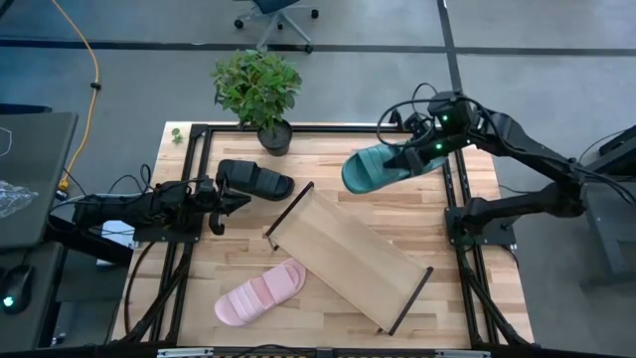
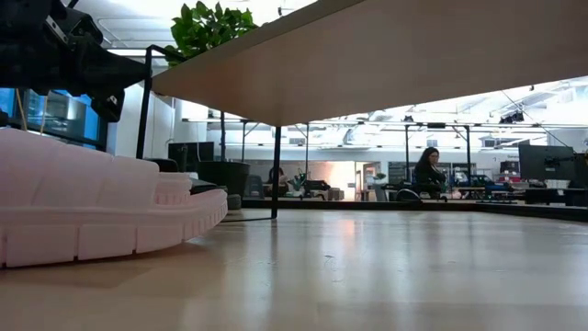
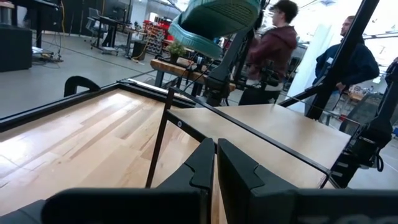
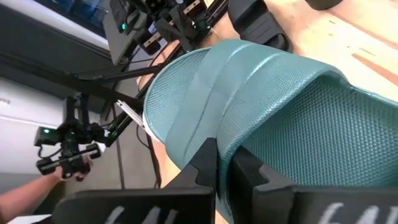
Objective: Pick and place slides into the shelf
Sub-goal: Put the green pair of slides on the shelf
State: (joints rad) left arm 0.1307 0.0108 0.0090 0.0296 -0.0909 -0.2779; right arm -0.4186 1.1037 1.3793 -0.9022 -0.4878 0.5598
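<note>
Now the right gripper (image 1: 415, 156) has its jaws pinching the teal slide (image 1: 383, 167) up in the air, so next it should lower it onto the shelf (image 1: 348, 254).

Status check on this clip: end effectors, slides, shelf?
Right end effector shut on teal slide, held above table. Left end effector shut, empty, beside black slide. Shelf bare; pink slide on table.

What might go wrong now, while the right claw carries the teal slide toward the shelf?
The right claw pinches the teal slide only at one edge, so it may slip or swing. The shelf lies diagonally, so the slide could land askew. The plant stands close to the carrying path.
</note>
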